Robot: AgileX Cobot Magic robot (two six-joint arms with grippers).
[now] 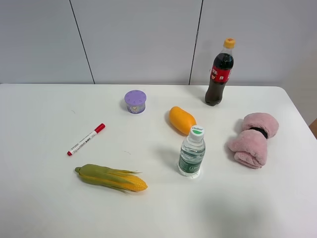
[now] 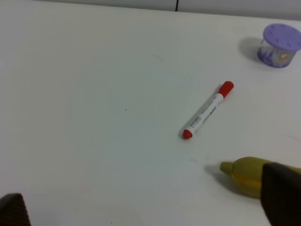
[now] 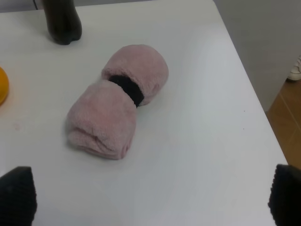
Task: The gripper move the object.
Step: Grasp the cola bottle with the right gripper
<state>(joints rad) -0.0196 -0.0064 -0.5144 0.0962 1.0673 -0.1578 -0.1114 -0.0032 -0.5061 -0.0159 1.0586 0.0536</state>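
Observation:
The cola bottle (image 1: 219,74) stands upright at the back right of the white table (image 1: 44,198), dark brown with a red label and orange-yellow cap. Its dark base also shows in the right wrist view (image 3: 62,21). Neither arm shows in the exterior high view. My right gripper (image 3: 150,197) is open and empty, its black fingertips (image 3: 16,195) wide apart, well short of the bottle with a pink rolled towel (image 3: 117,99) in between. My left gripper (image 2: 146,207) is open and empty over the table's left part, far from the bottle.
A clear water bottle (image 1: 191,152) stands mid-table. An orange mango-like fruit (image 1: 182,120), a purple-lidded small jar (image 1: 135,101), a red-capped marker (image 1: 86,139) and a corn cob (image 1: 111,178) lie around. The pink towel (image 1: 253,140) lies near the right table edge (image 3: 249,89).

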